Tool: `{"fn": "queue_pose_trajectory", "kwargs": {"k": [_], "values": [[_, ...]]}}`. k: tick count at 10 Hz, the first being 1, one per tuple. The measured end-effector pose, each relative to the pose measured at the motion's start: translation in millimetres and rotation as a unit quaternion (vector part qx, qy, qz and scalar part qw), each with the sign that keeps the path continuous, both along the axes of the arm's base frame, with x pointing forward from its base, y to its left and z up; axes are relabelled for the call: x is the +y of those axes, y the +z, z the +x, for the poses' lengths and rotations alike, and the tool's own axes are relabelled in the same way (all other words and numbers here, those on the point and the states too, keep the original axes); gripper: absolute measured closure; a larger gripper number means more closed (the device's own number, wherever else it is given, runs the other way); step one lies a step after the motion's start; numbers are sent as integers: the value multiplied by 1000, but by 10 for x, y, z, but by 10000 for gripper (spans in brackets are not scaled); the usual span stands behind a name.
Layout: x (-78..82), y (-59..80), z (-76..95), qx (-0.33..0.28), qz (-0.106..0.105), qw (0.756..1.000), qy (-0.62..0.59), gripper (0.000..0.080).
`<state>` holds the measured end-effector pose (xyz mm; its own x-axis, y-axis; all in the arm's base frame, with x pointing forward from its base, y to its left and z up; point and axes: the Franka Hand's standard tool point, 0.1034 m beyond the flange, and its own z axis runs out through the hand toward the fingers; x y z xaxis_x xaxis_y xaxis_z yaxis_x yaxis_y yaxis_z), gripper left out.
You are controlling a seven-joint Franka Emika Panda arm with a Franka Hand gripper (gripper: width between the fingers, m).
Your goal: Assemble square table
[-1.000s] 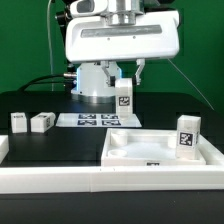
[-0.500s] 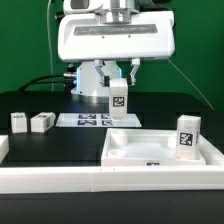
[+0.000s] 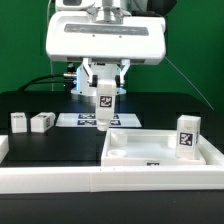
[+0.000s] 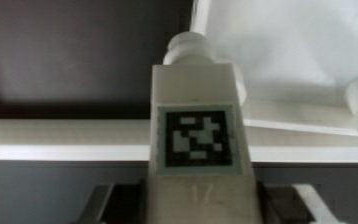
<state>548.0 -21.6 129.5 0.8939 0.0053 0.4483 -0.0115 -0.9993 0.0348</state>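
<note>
My gripper [image 3: 103,93] is shut on a white leg block [image 3: 103,109] that hangs upright with its tag facing the camera, just above the far left corner of the square table top [image 3: 150,158]. In the wrist view the held leg [image 4: 201,130] fills the middle between the fingers [image 4: 119,200], its peg end pointing toward the white table top [image 4: 291,50]. A second leg [image 3: 187,135] stands upright in the top's corner at the exterior view's right. Two loose legs [image 3: 19,122] [image 3: 42,122] lie on the black table at the exterior view's left.
The marker board [image 3: 80,120] lies flat behind the table top, near the arm's white base [image 3: 95,85]. A long white rail [image 3: 60,180] runs along the front edge. A small white block [image 3: 3,147] shows at the far left edge.
The gripper has carried the leg toward the exterior view's left, from over the marker board's right end to the table top's far left corner.
</note>
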Motion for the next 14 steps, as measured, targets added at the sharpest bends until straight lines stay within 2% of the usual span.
{"fn": "queue_pose_trajectory", "kwargs": {"k": [4,5,9,14], "values": [[-15,-19,-1,3,-1,1000,2,509],[-79,-39,79,6,0,1000,1,509],[-73,-45,493,-10,9,1000,-1,509],[-59,-65,497,-9,9,1000,0,509]]}}
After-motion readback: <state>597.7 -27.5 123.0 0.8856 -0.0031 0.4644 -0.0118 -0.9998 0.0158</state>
